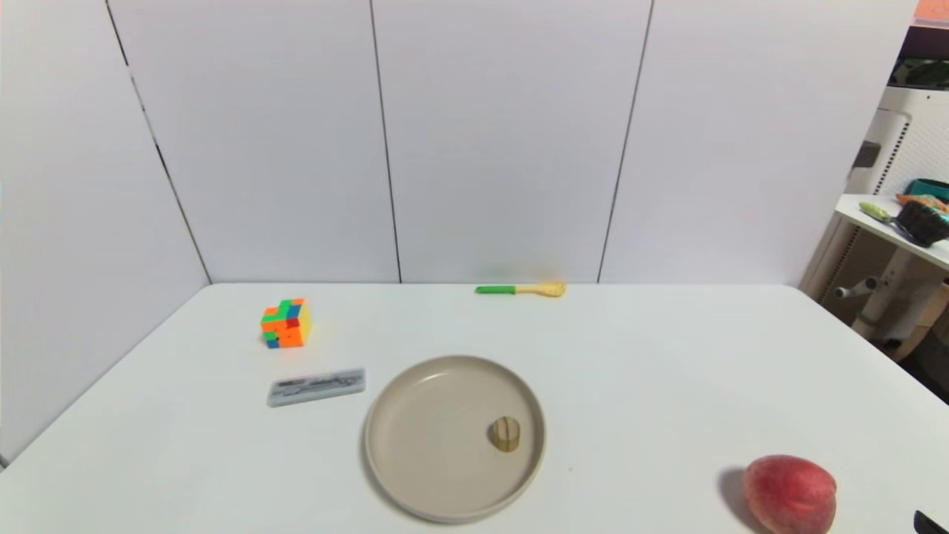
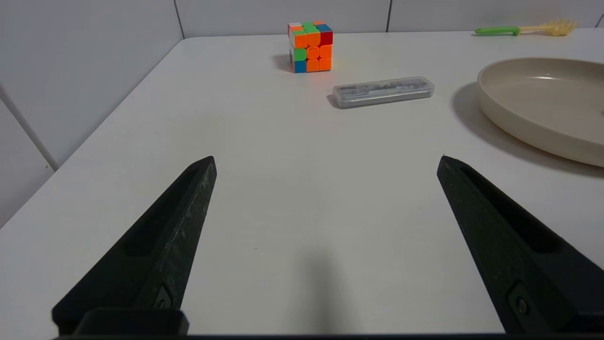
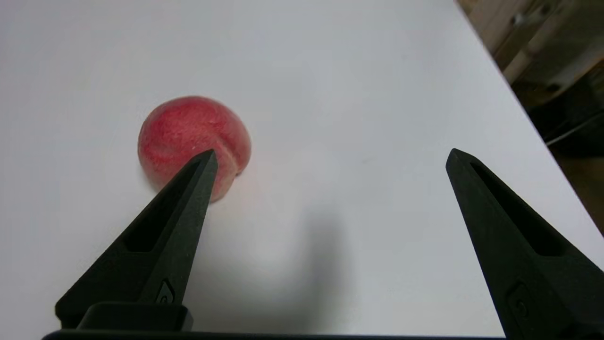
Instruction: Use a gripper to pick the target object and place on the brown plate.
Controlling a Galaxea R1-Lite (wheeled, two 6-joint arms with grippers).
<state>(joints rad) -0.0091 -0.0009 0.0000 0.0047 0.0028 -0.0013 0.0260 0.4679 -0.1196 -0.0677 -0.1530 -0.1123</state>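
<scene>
The tiny tan-olive cork-like cylinder stands inside the brown plate, right of the plate's middle. The plate sits near the table's front centre; its rim also shows in the left wrist view. My left gripper is open and empty, low over bare table to the left of the plate. My right gripper is open and empty near the table's front right, with a peach just beyond one finger. Only a black tip of the right gripper shows in the head view.
A peach lies at the front right. A colourful cube and a clear flat case lie left of the plate. A green-handled, yellow-headed tool lies at the back wall. The table's right edge is close to the right gripper.
</scene>
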